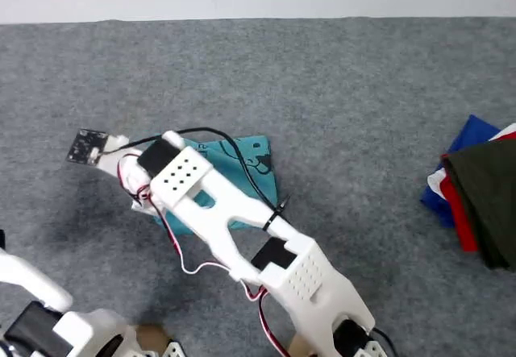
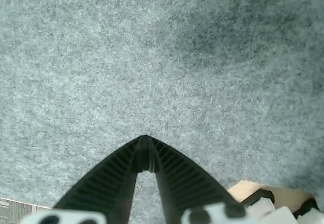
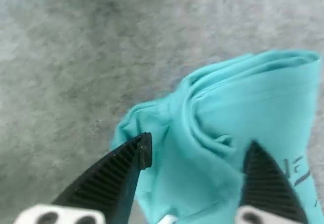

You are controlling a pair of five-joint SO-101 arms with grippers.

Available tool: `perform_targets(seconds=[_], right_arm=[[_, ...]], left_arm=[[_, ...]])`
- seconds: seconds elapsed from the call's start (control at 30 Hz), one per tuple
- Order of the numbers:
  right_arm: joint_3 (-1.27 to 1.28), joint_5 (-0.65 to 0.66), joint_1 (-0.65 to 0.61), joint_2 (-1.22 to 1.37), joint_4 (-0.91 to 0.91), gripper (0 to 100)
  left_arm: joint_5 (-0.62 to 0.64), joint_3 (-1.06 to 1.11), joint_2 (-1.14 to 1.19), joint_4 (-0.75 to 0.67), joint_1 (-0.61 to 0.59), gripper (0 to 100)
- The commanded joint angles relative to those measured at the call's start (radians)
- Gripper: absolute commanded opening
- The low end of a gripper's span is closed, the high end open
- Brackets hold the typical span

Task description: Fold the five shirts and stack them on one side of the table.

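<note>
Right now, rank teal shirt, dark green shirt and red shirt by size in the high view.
Largest: teal shirt and dark green shirt, too close to rank, neither fully visible.
Smallest: red shirt, a thin strip.

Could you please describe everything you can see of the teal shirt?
The teal shirt is soft cloth with dark print, folded into a rough rectangle, rumpled at one edge. It lies on the gray table, left of centre in the high view, partly under the right arm. The open right pincer straddles the rumpled edge.
</note>
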Motion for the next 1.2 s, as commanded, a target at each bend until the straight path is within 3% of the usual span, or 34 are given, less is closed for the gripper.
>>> perform_targets(seconds=[0.0, 0.17, 0.4, 0.8, 0.97, 1.17], right_arm=[[-0.17, 0.012, 0.004, -0.021, 0.081, 32.2], [-0.33, 0.014, 0.097, -0.01, 0.203, 28.1], [-0.33, 0.014, 0.191, 0.015, 0.245, 0.3], [-0.232, -0.009, 0.291, 0.022, 0.335, 0.8], [-0.15, -0.091, 0.3, -0.015, 0.331, 0.8], [-0.072, -0.094, 0.295, -0.001, 0.265, 0.8]], left_arm=[[-0.011, 0.002, -0.044, -0.012, 0.008, 0], [-0.012, 0.002, -0.044, -0.012, 0.008, 0], [-0.012, 0.002, -0.049, -0.006, 0.006, 0], [-0.011, 0.002, -0.078, 0.025, -0.072, 0], [-0.008, 0.041, -0.227, 0.044, -0.064, 0], [-0.009, 0.214, -0.482, 0.038, 0.002, 0]])
